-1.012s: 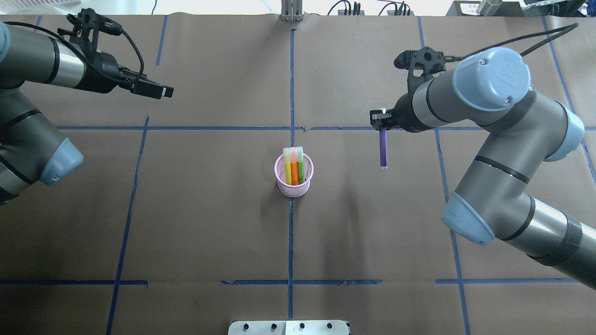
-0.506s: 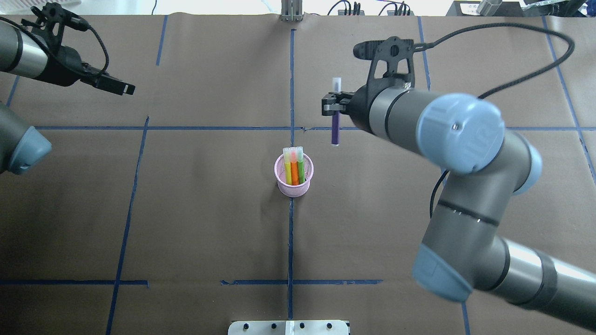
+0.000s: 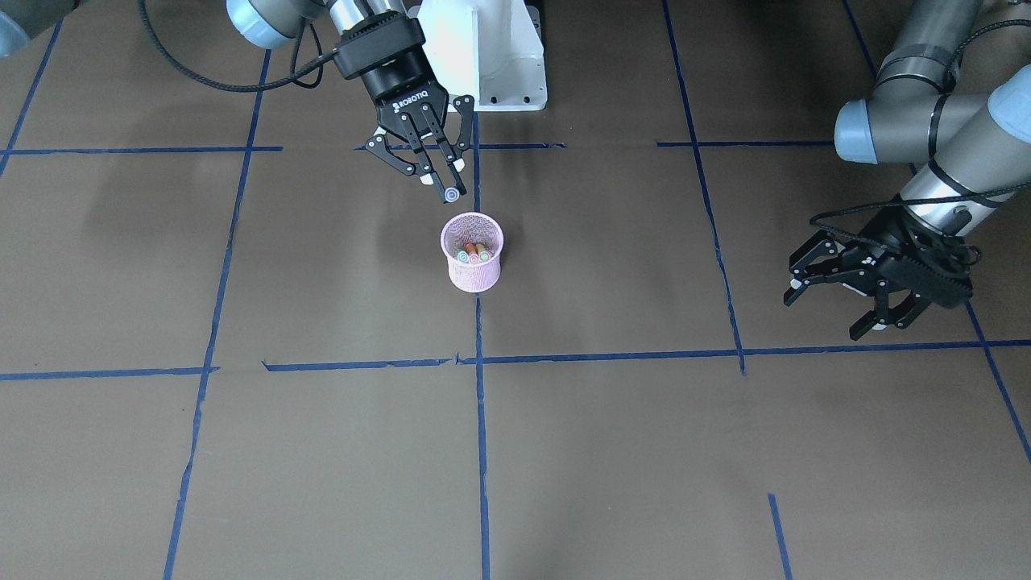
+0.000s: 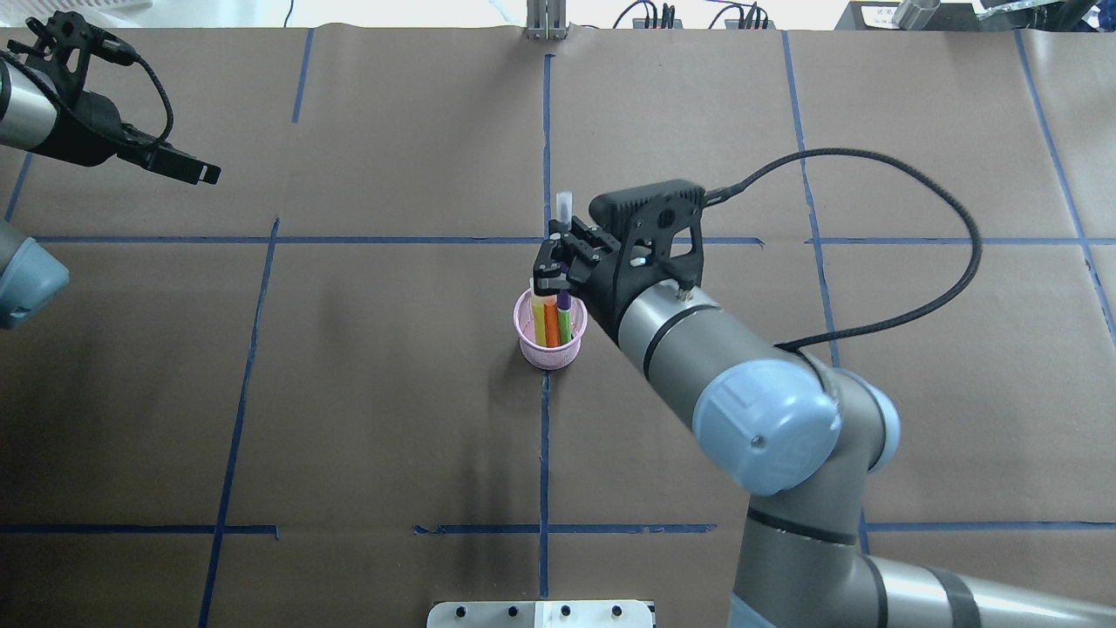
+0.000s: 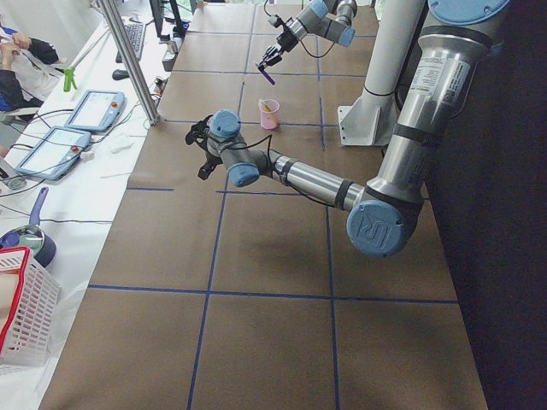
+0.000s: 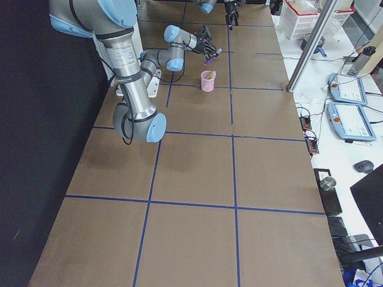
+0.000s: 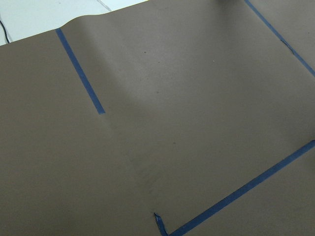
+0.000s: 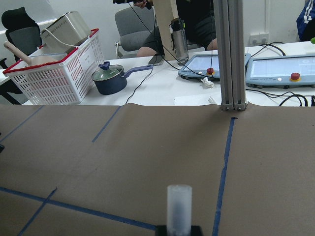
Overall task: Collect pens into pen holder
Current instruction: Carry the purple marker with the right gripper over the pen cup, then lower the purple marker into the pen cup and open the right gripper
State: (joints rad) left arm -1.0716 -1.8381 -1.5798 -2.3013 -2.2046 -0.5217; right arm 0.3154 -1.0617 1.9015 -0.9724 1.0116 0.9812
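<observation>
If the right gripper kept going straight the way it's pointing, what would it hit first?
Probably the bare table beyond the pen holder. The right gripper, shut on the purple pen, points forward and slightly down; nothing else shows ahead in the wrist view, though depth is unclear.

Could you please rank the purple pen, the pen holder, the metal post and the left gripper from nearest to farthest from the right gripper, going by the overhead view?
1. purple pen: clamped in the right gripper itself.
2. pen holder: right by it, at the table's centre.
3. metal post: at the far edge, centre.
4. left gripper: far out on the left side.
</observation>
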